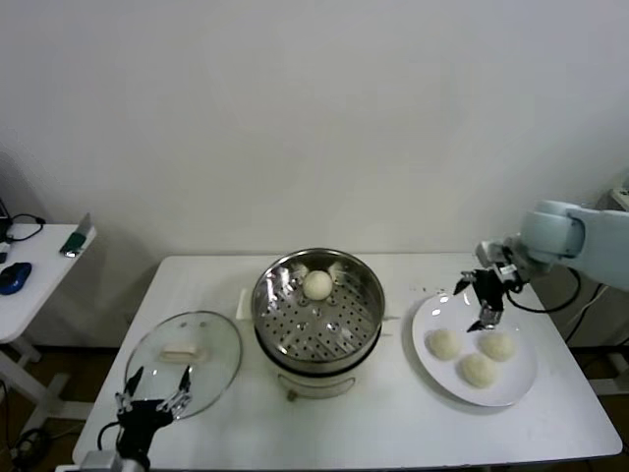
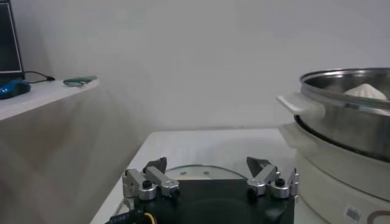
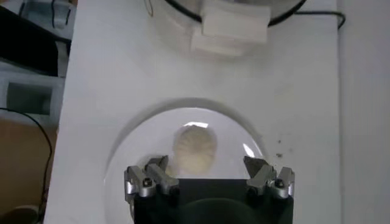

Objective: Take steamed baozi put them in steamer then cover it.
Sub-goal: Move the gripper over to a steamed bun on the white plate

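The steamer [image 1: 295, 334] stands mid-table with one baozi [image 1: 317, 285] at the back of its perforated floor. Three more baozi [image 1: 443, 343] [image 1: 496, 345] [image 1: 478, 369] lie on a white plate [image 1: 521, 388] to its right. My right gripper [image 1: 479, 303] hangs open over the plate's far edge. In the right wrist view that gripper [image 3: 206, 162] has a baozi [image 3: 195, 146] on the plate [image 3: 134, 146] just beyond its jaws. The cover [image 1: 211, 339] lies flat left of the steamer. My left gripper [image 1: 154, 398] hangs open above its near edge, empty, and from its wrist that gripper [image 2: 207, 163] faces the cover [image 2: 201, 172] and steamer [image 2: 341, 122].
A small white side table [image 1: 34, 270] at far left carries a blue mouse [image 1: 14, 277] and a green device [image 1: 76, 239]. A black cable [image 1: 555, 300] trails by the right arm. The table's front edge [image 1: 393, 454] runs close below the plate and the cover.
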